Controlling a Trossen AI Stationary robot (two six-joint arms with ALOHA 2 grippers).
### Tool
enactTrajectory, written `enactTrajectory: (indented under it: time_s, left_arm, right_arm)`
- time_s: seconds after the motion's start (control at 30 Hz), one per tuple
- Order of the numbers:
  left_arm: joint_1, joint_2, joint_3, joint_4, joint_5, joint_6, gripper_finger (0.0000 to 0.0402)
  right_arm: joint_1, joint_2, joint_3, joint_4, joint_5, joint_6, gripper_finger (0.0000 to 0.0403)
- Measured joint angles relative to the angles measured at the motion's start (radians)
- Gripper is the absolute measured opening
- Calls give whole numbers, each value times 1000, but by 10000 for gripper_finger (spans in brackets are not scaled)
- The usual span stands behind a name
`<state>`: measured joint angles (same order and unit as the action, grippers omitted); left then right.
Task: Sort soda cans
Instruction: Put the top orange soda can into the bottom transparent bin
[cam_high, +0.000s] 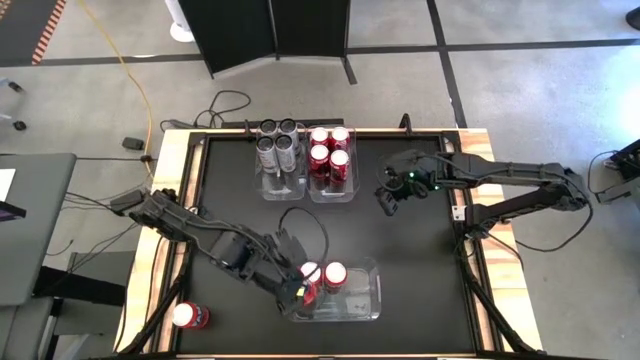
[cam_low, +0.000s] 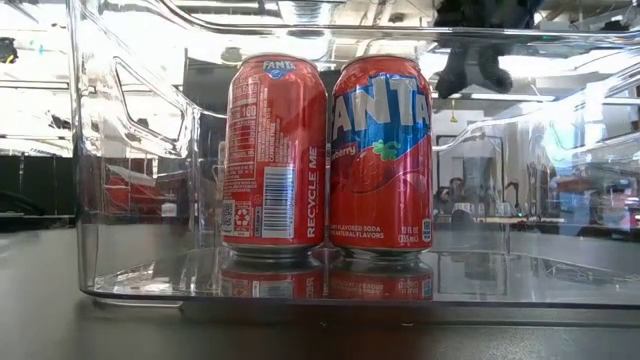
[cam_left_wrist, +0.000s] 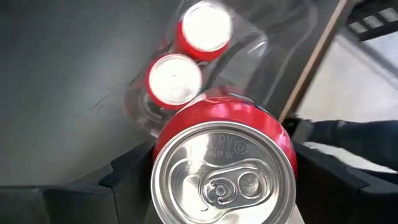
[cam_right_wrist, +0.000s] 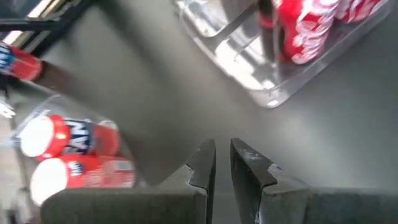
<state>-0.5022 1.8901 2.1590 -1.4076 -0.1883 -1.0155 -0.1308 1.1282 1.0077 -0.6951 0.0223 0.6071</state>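
My left gripper (cam_high: 295, 288) hangs over the left end of the near clear bin (cam_high: 362, 300), shut on a red soda can (cam_left_wrist: 224, 168) whose silver top faces its wrist camera. Two red cans (cam_high: 311, 272) (cam_high: 335, 272) stand upright on the bin's floor; the low view shows them side by side (cam_low: 275, 155) (cam_low: 382, 160). My right gripper (cam_high: 388, 200) hovers shut and empty over the dark table, to the right of the far bins; its fingers (cam_right_wrist: 222, 162) hold nothing. My left gripper pinches the red can by its side wall just under the top rim (cam_left_wrist: 158, 155), one finger (cam_left_wrist: 127, 177) on each side. The fingers come slanting down from the table's left side. The can is lifted clear, above the near bin's left end.
At the far edge stand two clear bins side by side: the left one (cam_high: 262, 178) holds silver cans, the right one (cam_high: 330, 190) holds red cans. One red can (cam_high: 188, 316) lies on the dark table at the near left. Bare dark table lies between the bins.
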Motion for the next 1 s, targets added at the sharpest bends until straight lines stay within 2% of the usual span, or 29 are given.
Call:
enactTrajectory:
  time_s: [0.4,0.7,1.0]
  left_arm:
    - [-29,106,0,12,-28,-137,299]
    - [-42,194,0,38,-37,-177,299]
    - [-42,248,0,35,-53,-202,299]
  right_arm:
    - [273,0,1,175,21,281,66]
    - [483,0,1,154,184,417,66]
    - [566,-1,1,160,275,485,66]
